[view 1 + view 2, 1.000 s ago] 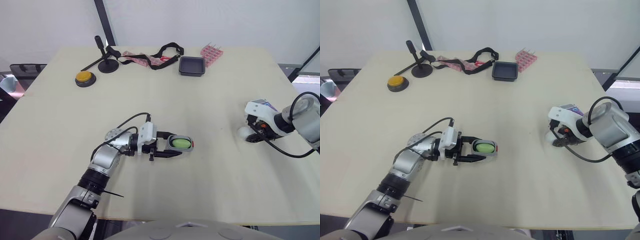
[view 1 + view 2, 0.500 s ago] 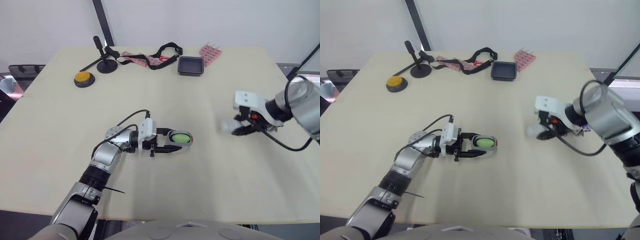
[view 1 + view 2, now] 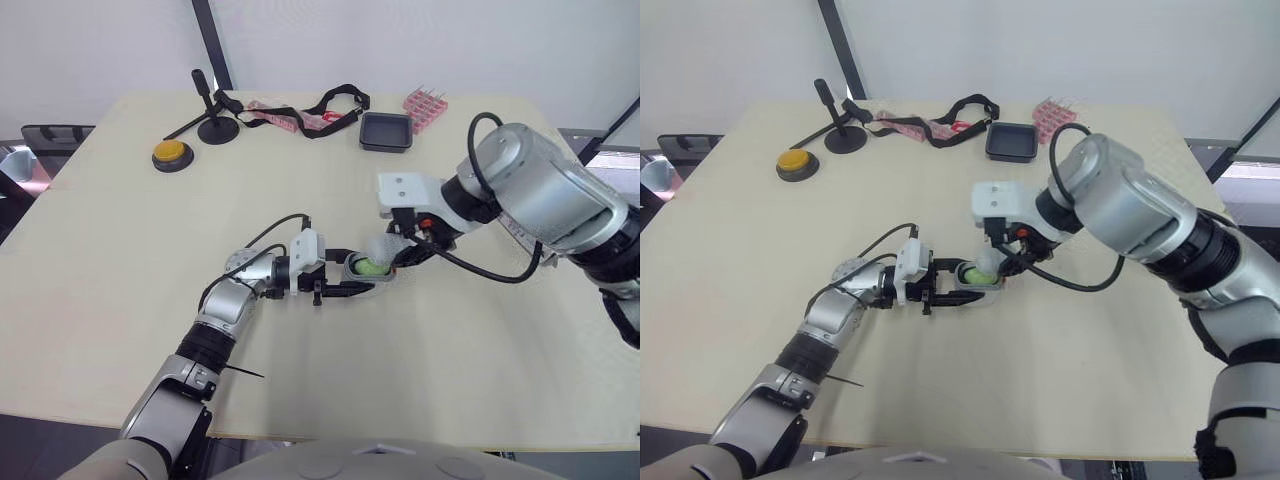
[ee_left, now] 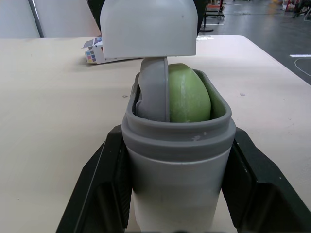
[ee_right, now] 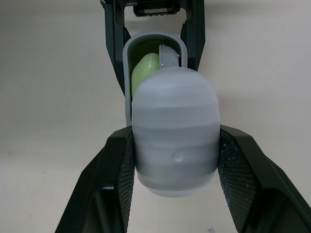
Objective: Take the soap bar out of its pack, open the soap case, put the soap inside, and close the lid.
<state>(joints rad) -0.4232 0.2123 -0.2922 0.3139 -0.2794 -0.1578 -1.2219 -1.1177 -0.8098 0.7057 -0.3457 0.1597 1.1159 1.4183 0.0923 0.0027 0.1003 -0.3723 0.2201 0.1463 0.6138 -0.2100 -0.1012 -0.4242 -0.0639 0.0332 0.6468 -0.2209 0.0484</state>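
Looks like the last step, closing the lid, with the soap in place. Find the grey soap case [image 4: 177, 160] held upright above the table [image 3: 120, 230], pinched across its two long walls by the left gripper [image 3: 348, 272], fingers pressed tight against it. See the green soap bar [image 4: 188, 94] seated inside the case, just within its open mouth, next to a grey inner piece. Find the translucent lid [image 5: 175, 111] right at the case's mouth, clamped between the fingers of the right gripper [image 5: 175, 145]; cannot tell whether touching the case's rim. Probably calls next for squaring the lid's opening to the case's rim, then pushing straight along the case's length while bracing the case against that push. Worth watching for a tilted lid catching on the case's rim.
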